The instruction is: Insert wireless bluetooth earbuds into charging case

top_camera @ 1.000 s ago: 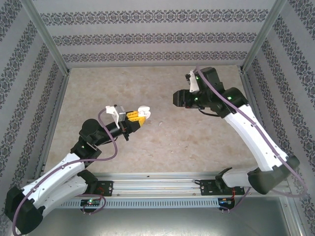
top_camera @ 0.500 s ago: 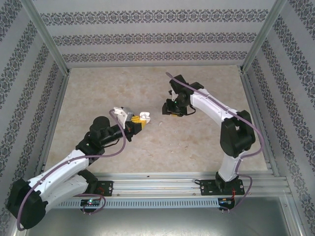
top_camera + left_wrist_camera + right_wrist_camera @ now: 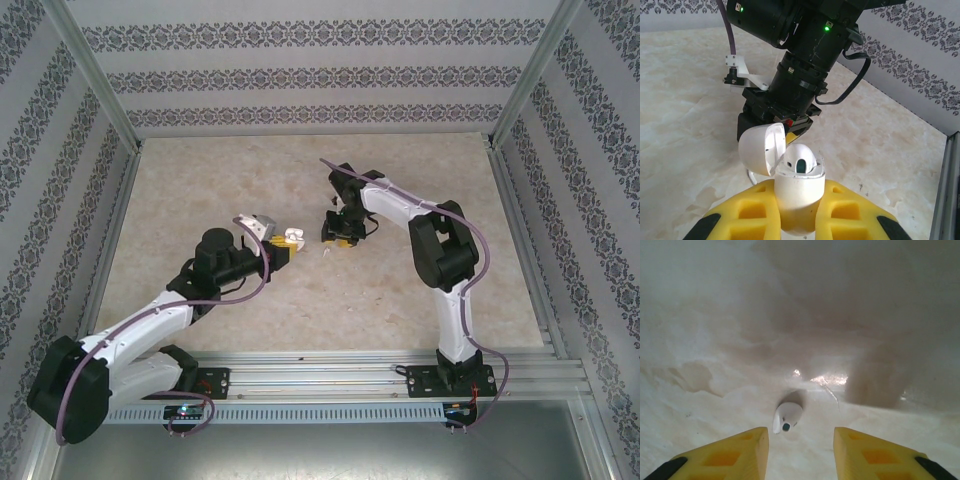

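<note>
My left gripper [image 3: 797, 212] is shut on the white charging case [image 3: 796, 192], which stands upright between the yellow fingers [image 3: 747, 210]. The case's lid [image 3: 759, 150] is flipped open to the left, and one white earbud [image 3: 801, 159] sits in it. In the top view the case [image 3: 293, 237] is at the table's middle, just left of my right gripper [image 3: 335, 240]. A second white earbud [image 3: 785, 417] lies on the table. My right gripper [image 3: 801, 445] points down over it, open, with the earbud a little ahead of the gap and nearer the left finger [image 3: 735, 452].
The beige marble table [image 3: 200, 180] is walled by patterned panels and a metal frame [image 3: 90, 80]. The right arm's black wrist [image 3: 800, 65] stands close behind the held case. A metal rail lies along the table's edge at the right in the left wrist view.
The right arm has swung in from the back right to the table's middle and lowered over the loose earbud. The left gripper with the case has shifted slightly toward it.
</note>
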Robot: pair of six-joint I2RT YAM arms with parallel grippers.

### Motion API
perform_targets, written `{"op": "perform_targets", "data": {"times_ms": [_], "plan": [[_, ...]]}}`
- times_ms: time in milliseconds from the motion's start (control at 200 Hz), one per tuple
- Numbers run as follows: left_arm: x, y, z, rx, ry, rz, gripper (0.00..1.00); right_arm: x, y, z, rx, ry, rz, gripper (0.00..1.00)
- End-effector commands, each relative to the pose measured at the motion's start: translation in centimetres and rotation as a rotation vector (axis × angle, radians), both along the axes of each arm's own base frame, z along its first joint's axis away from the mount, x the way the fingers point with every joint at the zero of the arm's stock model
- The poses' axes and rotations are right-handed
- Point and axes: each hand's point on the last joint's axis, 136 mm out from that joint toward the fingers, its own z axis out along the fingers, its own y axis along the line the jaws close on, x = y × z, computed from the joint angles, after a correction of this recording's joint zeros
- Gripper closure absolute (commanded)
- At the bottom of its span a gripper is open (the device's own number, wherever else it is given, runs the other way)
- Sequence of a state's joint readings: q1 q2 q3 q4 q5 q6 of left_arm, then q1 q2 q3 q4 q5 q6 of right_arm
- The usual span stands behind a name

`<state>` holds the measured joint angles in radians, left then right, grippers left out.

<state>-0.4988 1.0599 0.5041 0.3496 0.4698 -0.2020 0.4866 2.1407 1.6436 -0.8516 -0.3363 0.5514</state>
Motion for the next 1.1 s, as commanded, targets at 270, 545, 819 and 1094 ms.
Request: {"op": "perform_targets", "data": {"times_ms": [270, 545, 819, 1094], "plan": [[1.2, -0.3, 1.8, -0.048, -0.051, -0.016, 1.00, -0.2, 1.0, -0.6, -0.008, 0.044, 0.035, 0.63], [1.2, -0.4, 1.8, -0.060, -0.048, -0.023, 1.00, -1.1, 0.9, -1.0, -0.064, 0.048, 0.072, 0.67], [0.9, -0.3, 1.7, -0.065, -0.047, -0.023, 1.00, -1.2, 1.1, -1.5, -0.066, 0.061, 0.083, 0.73], [0.9, -0.2, 1.8, -0.069, -0.049, -0.022, 1.00, -0.8, 1.0, -1.9, -0.080, 0.061, 0.095, 0.73]]}}
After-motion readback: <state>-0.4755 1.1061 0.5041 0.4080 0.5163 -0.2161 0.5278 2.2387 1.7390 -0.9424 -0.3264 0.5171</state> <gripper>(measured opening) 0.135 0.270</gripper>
